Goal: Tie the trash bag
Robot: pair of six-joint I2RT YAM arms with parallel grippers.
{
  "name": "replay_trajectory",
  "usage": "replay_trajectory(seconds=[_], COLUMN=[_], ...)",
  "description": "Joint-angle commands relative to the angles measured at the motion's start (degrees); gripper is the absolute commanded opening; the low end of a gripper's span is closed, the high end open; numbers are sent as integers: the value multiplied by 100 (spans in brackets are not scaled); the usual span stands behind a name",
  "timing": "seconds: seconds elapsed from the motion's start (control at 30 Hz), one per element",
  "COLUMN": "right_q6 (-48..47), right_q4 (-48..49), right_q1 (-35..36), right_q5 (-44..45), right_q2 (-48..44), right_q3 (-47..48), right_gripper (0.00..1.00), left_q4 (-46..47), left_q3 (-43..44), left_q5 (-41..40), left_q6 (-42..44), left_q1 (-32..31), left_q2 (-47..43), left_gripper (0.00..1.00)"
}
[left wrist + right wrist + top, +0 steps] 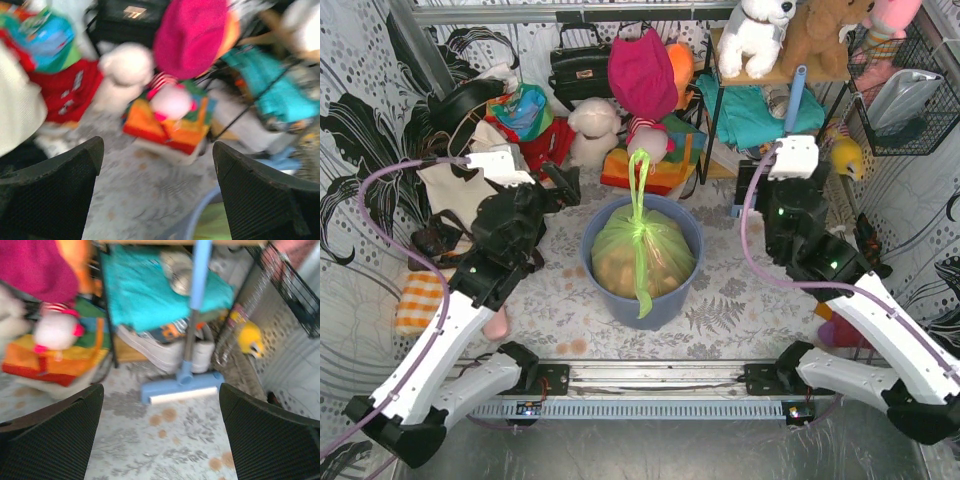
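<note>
- The trash bag (638, 255) sits in the round blue-grey bin (670, 300) at the middle of the table (750, 290), and its bulging top just clears the rim.
- It is thin, light-green and see-through, with brown crumpled paper showing through the plastic.
- The neck is cinched into a knot at the centre. One tail stands up as a narrow loop and the other hangs down over the bin's front wall.
- The bin wall wraps the bag's lower body, so only the top and the tails are exposed.
- The left gripper (563, 183) hovers off the bin's upper left, apart from the bag. Its wrist view shows the fingers (55, 195) spread wide with nothing between them.
- The right gripper (750, 188) sits off the bin's upper right, also apart from the bag. Its fingers (55, 435) are spread wide too, with only patterned tabletop and the blue floor tool's head showing between them.
- Just behind the bag's upright tail there is a rainbow-striped box (660, 168), with a magenta cloth (642, 70) above it and a white plush (592, 130) beside it.
- Further left are a cream tote bag (455, 190) and a black handbag (578, 65).
- On the right, a teal cloth (750, 110) drapes a shelf, a blue-handled floor tool (182, 387) leans in front of it, and a yellow toy (847, 155) sits near a wire basket (910, 95).
</note>
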Motion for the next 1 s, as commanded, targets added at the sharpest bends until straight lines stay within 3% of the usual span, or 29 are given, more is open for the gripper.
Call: replay_trajectory(seconds=[0.0, 0.2, 0.4, 0.57, 0.77, 0.97], right_q6=[744, 800, 1166, 932, 336, 259], right_q4=[-531, 472, 1893, 3400, 5051, 6390], right_q1=[-1312, -3052, -4144, -4287, -4304, -4314], right_q5=[-1249, -2624, -2930, -2585, -1698, -2323], right_q2=[10, 375, 642, 789, 1414, 1975], right_q3=[-575, -2268, -3774, -4700, -5311, -5553], right_gripper=[97, 97, 97, 97, 97, 97], left_q4=[-89, -69, 785, 1621, 3604, 5605], left_q3=[-609, -1283, -2417, -3241, -4097, -4623], left_q5=[-1004, -542, -905, -1747, -1658, -1258], left_q6=[-340, -502, -515, -442, 54, 525], left_q1=[377, 1254, 1882, 1906, 1907, 1915], left_q2=[-126, 445, 498, 660, 1339, 2230], left_gripper=[98, 98, 98, 98, 98, 98])
